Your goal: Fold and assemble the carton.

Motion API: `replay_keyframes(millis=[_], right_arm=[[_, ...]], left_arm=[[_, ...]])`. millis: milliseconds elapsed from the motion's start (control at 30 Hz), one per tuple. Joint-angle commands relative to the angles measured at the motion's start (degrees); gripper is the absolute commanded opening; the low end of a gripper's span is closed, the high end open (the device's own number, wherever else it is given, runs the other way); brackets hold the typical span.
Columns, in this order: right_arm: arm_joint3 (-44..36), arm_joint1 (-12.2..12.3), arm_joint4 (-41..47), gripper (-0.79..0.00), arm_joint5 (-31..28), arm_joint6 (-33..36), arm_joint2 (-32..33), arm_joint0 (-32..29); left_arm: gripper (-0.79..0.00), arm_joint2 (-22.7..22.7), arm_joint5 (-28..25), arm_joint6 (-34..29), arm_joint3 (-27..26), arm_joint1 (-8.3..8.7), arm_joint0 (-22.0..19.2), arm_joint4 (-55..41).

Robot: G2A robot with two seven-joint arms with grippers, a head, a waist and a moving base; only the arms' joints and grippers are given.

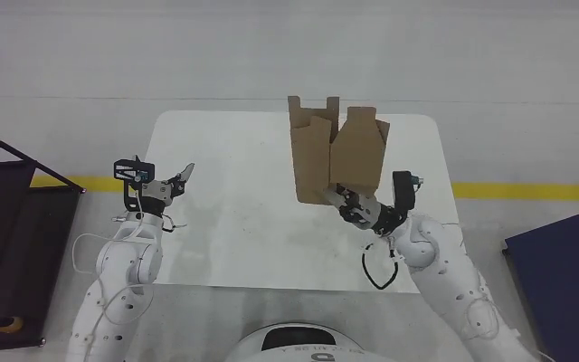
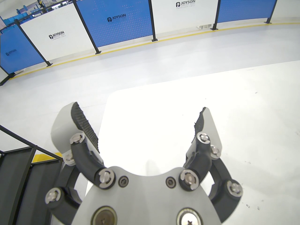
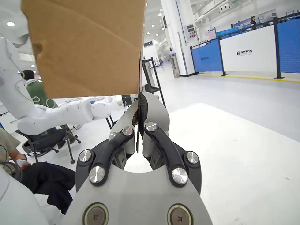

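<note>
Carton (image 3: 84,36) partly beyond wrist view's edge.

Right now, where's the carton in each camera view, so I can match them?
Top view: carton over the table's right half, near edge in the right end effector.
Right wrist view: carton rising from the shut end effector.
Left wrist view: open left end effector above the table.
Shared landmark: white table.

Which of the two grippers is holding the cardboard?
The right gripper, shut on the carton; the left gripper is open and empty.
</note>
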Motion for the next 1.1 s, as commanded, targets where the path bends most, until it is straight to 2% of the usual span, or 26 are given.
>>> replay_keyframes(millis=[0, 200, 333, 433, 533, 633, 833, 1067], right_arm=[[-2.2, 0.8, 2.3, -0.785, 0.0, 1.0, 0.0, -0.1], [-5.3, 2.9, 8.7, -0.785, 0.0, 5.4, -1.7, 0.9], [-5.1, 3.7, 5.1, -0.785, 0.0, 6.7, 0.2, 0.8], [-5.3, 3.6, -0.8, -0.785, 3.1, 5.7, 1.7, 0.0], [-6.6, 3.4, -9.5, -0.785, 11.7, 4.7, 2.9, -0.9], [-9.9, 3.2, -22.6, -0.785, 26.3, 3.8, 3.9, -3.0], [-15.3, 2.6, -41.5, -0.785, 50.0, 1.2, 3.1, -6.9], [-20.0, 1.4, -60.1, -0.785, 78.7, 7.3, 2.7, -10.6]], left_arm=[[0.000, 0.0, 0.0, 0.0, 0.0, 0.00, 0.0, 0.0], [0.000, 0.0, 0.0, 0.0, 0.0, 0.00, 0.0, 0.0], [0.000, 0.0, 0.0, 0.0, 0.0, 0.00, 0.0, 0.0], [0.000, 0.0, 0.0, 0.0, 0.0, 0.00, 0.0, 0.0], [0.000, 0.0, 0.0, 0.0, 0.0, 0.00, 0.0, 0.0], [0.000, 0.0, 0.0, 0.0, 0.0, 0.00, 0.0, 0.0], [0.000, 0.0, 0.0, 0.0, 0.0, 0.00, 0.0, 0.0], [0.000, 0.0, 0.0, 0.0, 0.0, 0.00, 0.0, 0.0]])
